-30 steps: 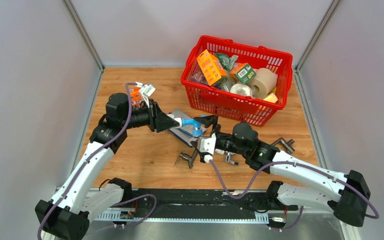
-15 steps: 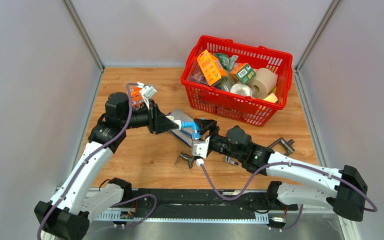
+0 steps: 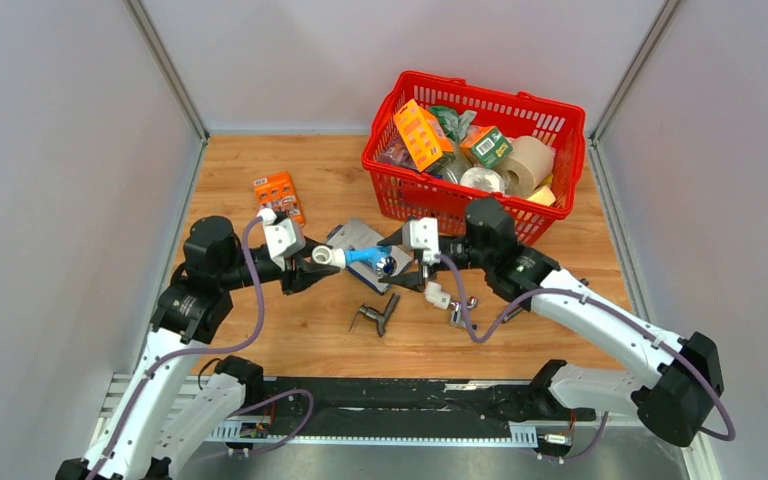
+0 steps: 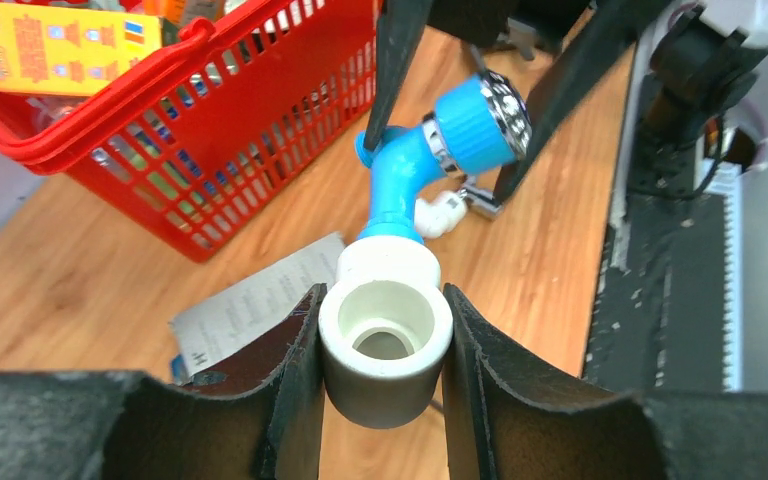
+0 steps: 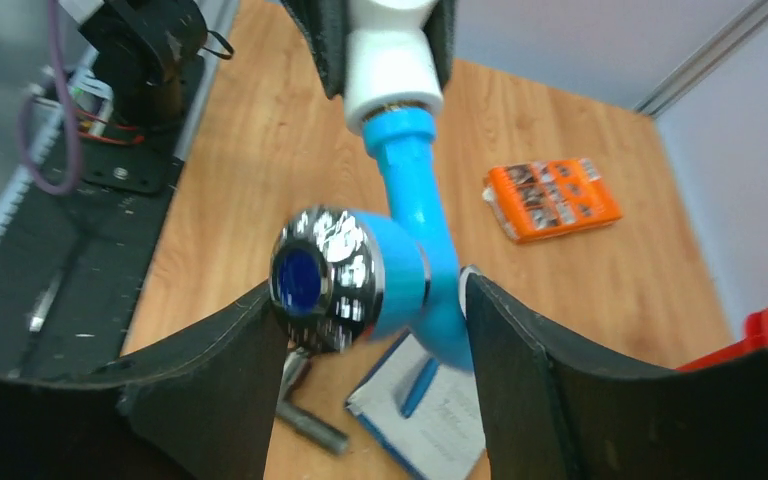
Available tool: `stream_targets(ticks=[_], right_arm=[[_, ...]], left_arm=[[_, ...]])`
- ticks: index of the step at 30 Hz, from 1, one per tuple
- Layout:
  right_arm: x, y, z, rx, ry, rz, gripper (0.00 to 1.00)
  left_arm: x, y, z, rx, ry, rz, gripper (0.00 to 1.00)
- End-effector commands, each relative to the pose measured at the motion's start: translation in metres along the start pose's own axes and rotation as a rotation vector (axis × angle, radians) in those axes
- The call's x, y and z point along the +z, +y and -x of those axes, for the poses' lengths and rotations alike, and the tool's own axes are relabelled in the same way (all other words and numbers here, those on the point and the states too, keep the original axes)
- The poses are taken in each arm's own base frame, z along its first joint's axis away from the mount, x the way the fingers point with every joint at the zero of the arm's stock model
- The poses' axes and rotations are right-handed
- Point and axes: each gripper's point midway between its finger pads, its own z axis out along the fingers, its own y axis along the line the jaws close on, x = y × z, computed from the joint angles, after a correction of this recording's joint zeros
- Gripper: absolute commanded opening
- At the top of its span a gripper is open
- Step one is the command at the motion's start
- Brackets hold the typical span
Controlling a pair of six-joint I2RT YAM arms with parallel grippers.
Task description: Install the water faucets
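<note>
Holding the light-blue faucet (image 3: pixel 365 258) in the air at the centre of the overhead view, well above the tabletop (image 3: pixel 290 335) and a printed leaflet (image 3: pixel 355 237), below and left of the red basket (image 3: pixel 430 212). Gripping it from the left with the left claw (image 4: pixel 385 345), partly closed and snug against both sides of the white end fitting (image 4: pixel 385 290), with the open socket turned toward the wrist camera. Gripping it from the right with the right claw (image 5: pixel 370 300), closed about halfway onto the blue head, touching the chrome cap (image 5: pixel 325 275) on one side and the blue elbow on the other. Probably set up this way to pin the fitting while twisting the body, or to pass the part across; cannot tell which. Well apart from the dark grey tap (image 3: pixel 380 316) and the chrome tap (image 3: pixel 457 306) lying at lower centre, and from the orange packet (image 3: pixel 278 190) at upper left. Worth watching for slip on the smooth cap and for side load at the joint.
</note>
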Motion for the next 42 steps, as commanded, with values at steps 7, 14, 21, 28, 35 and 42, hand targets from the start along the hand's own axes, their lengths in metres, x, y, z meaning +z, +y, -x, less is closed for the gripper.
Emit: stream_targets(ticks=[7, 14, 21, 28, 35, 42], right_arm=[[-0.019, -0.037, 0.002, 0.576, -0.038, 0.042, 0.48], [-0.014, -0.054, -0.020, 0.686, 0.002, -0.032, 0.36], [-0.051, -0.058, -0.029, 0.461, 0.034, -0.209, 0.69], [-0.070, -0.027, -0.017, 0.200, -0.028, -0.183, 0.83], [-0.055, -0.010, 0.009, 0.049, -0.130, -0.090, 0.88], [-0.042, -0.014, 0.028, -0.003, -0.200, -0.053, 0.84]], left_arm=[[-0.004, -0.041, -0.005, 0.167, -0.093, -0.213, 0.00], [0.003, -0.030, 0.002, 0.082, -0.139, -0.159, 0.00], [0.019, 0.013, -0.001, -0.255, -0.161, 0.048, 0.00], [0.026, 0.017, 0.018, -0.345, -0.225, -0.001, 0.00], [0.028, -0.005, 0.033, -0.393, -0.237, -0.180, 0.00], [0.028, -0.010, 0.034, -0.417, -0.210, -0.235, 0.00]])
